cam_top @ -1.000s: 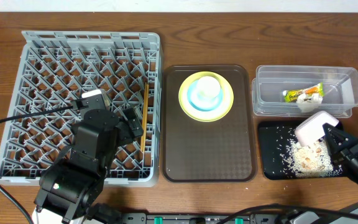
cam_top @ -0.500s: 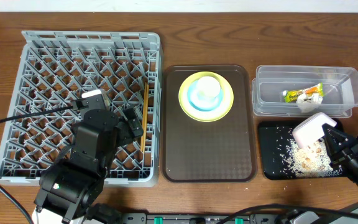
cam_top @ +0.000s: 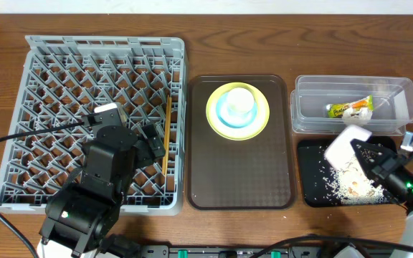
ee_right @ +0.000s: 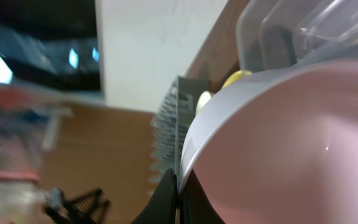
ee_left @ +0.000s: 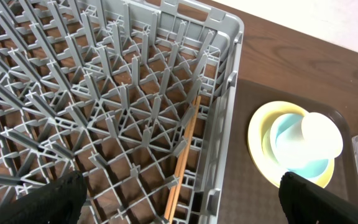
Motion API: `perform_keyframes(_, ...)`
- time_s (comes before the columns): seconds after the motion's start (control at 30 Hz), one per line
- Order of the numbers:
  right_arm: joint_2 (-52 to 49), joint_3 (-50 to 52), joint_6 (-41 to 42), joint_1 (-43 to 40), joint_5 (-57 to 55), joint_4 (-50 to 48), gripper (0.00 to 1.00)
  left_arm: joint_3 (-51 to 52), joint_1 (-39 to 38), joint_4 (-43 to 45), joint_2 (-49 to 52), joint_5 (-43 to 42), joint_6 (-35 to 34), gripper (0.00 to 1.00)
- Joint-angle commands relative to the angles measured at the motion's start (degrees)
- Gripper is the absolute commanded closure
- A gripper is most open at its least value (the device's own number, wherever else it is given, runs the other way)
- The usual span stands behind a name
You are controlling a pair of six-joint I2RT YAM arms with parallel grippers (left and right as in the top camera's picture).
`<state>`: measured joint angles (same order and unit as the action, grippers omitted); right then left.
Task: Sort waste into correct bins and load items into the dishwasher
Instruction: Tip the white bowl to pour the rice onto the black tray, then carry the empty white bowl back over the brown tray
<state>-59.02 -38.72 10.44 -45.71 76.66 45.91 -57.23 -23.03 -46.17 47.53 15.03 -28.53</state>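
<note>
The right hand (cam_top: 363, 150) is clamped on the rim of a white round bowl (cam_top: 345, 145), its fingers (ee_right: 166, 194) pressed together on the thin edge. The bowl hangs over the back of a shallow black rectangular tray (cam_top: 309, 188), tipped steeply, with its outer side turned up and to the left. Loose white and beige food scraps (cam_top: 353, 185) lie on the tray just under it. Behind the tray stands a clear plastic rectangular tub (cam_top: 401, 118) holding a yellow-green printed snack wrapper (cam_top: 350, 110).

The left hand (cam_top: 148, 137) hovers with its fingers wide apart over a large grey plastic dish rack (cam_top: 63, 50). Two thin wooden chopsticks (ee_left: 182, 163) lie in the rack below it, running front to back along the rack's right wall.

On a brown serving tray (cam_top: 239, 179) between rack and bins sits a yellow-green round plate (cam_top: 262, 123), carrying a light blue bowl (cam_top: 225, 115) and a white cup (cam_top: 239, 102).
</note>
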Motion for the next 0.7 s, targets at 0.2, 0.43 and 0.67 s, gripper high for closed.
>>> perform_keyframes(0.2, 16.85, -5.64, 17.73, 21.9, -24.22, -6.29, 0.99, -0.37, 0.24, -0.09, 0.07, 0.7, -0.09, 0.0)
perform_keyframes(0.43, 18.01, -5.64, 20.9, 43.58, -46.21, -7.58, 0.99, -0.37, 0.24, -0.09, 0.07, 0.7, -0.07, 0.0)
perform_keyframes(0.67, 8.57, -5.62, 21.22, 62.82, -57.83, -9.35, 0.99, -0.37, 0.24, -0.09, 0.07, 0.7, -0.07, 0.0)
